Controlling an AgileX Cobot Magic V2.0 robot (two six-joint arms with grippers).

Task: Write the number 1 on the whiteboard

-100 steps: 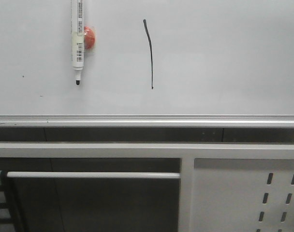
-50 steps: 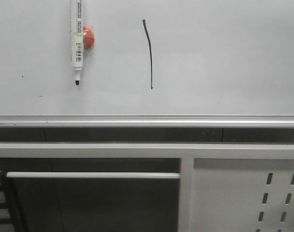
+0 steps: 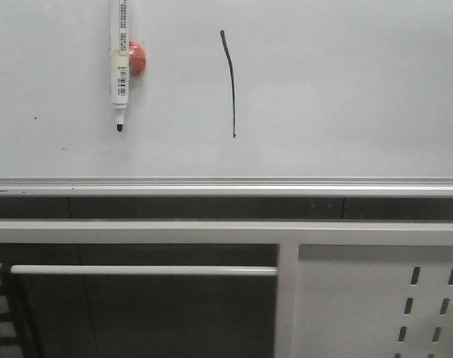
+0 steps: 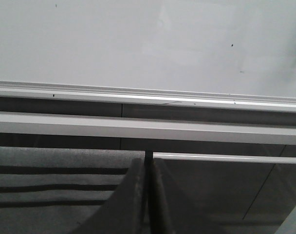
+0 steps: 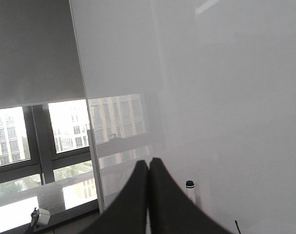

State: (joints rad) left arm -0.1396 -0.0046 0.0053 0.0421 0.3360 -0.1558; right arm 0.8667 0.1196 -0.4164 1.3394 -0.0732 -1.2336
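The whiteboard [image 3: 346, 89] fills the upper half of the front view. The number 1 [image 3: 231, 82] is a thin black, slightly curved vertical stroke on it. A white marker [image 3: 119, 67] hangs tip down on the board to the left of the stroke, next to an orange round magnet [image 3: 138, 58]. Neither gripper shows in the front view. My left gripper [image 4: 147, 161] is shut and empty, low below the board's silver rail [image 4: 148, 95]. My right gripper [image 5: 148, 162] is shut and empty, well back from the board [image 5: 226, 97], with the marker's end [image 5: 190, 191] farther off beyond it.
The board's aluminium bottom rail [image 3: 226, 183] runs across the front view, above a grey frame bar [image 3: 137, 231]. A white perforated panel [image 3: 383, 306] stands at the lower right. The right wrist view shows a window [image 5: 36, 136] past the board's edge.
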